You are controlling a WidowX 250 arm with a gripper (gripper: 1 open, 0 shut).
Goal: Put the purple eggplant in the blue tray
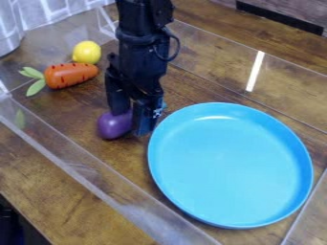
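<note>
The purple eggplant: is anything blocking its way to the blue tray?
Nothing visible stands between the purple eggplant and the blue tray; only the end effector is there, right over the eggplant.
</note>
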